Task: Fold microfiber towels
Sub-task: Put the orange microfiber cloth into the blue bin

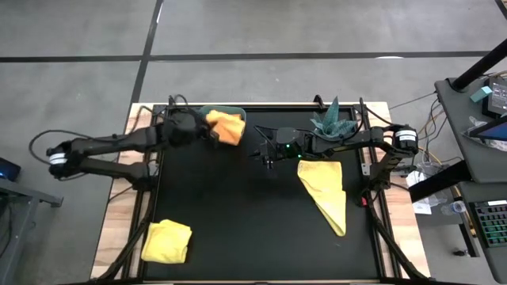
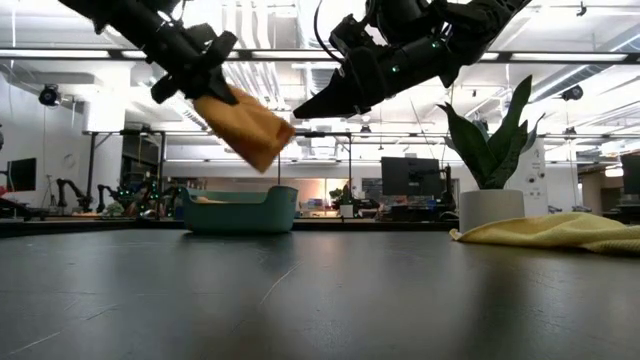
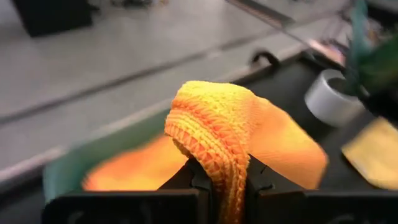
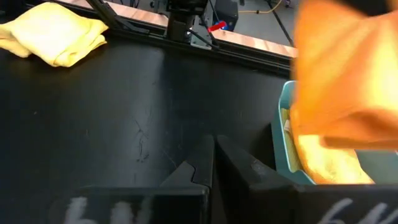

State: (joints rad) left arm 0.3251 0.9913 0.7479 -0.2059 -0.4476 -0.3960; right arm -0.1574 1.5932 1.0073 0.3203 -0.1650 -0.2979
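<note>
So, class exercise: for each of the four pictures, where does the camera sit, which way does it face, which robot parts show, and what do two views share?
High view: overhead, facing straight down; both arms, black table top.
Low view: table height, facing level; left claw holds the soft orange microfiber towel aloft.
Left wrist view: on the left arm; its fingers pinch that towel.
Right wrist view: on the right arm; shut right claw.
Shared: teal plastic bin in low and right wrist views.

Bin at table's far edge, plant to its right.
</note>
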